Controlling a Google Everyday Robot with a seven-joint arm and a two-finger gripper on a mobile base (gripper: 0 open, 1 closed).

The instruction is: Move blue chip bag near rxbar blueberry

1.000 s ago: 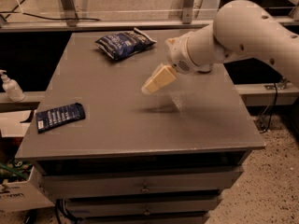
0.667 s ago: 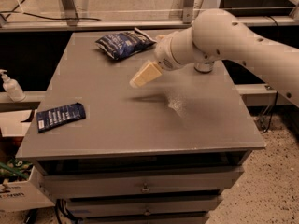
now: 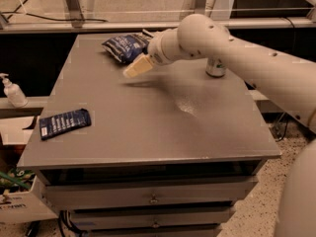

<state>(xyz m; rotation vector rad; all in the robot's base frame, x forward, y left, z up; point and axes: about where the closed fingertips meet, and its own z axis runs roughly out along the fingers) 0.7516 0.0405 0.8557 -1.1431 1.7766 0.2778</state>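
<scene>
The grey tabletop (image 3: 163, 117) fills most of the view, with drawers below its near edge. The robot's pale arm (image 3: 247, 53) reaches in from the right side and crosses the far right corner towards the far edge.

The blue chip bag (image 3: 123, 46) lies at the far edge, a little left of its middle. The rxbar blueberry (image 3: 64, 123) lies flat by the left edge, close to the near left corner. The two are well apart, so the task looks barely begun: the bag has yet to be gripped, carried along the left side and set down beside the bar.

The gripper (image 3: 135, 70) hangs just beside the bag's near right end, pointing down and left, apparently not touching it. Whether it is open or closed cannot be told, and nothing is seen in it.

A small can (image 3: 216, 67) stands near the far right corner, partly hidden behind the arm and away from the likely path. A soap bottle (image 3: 12, 90) stands off the table, beyond the left edge. Nothing lies on the tabletop between bag and bar.
</scene>
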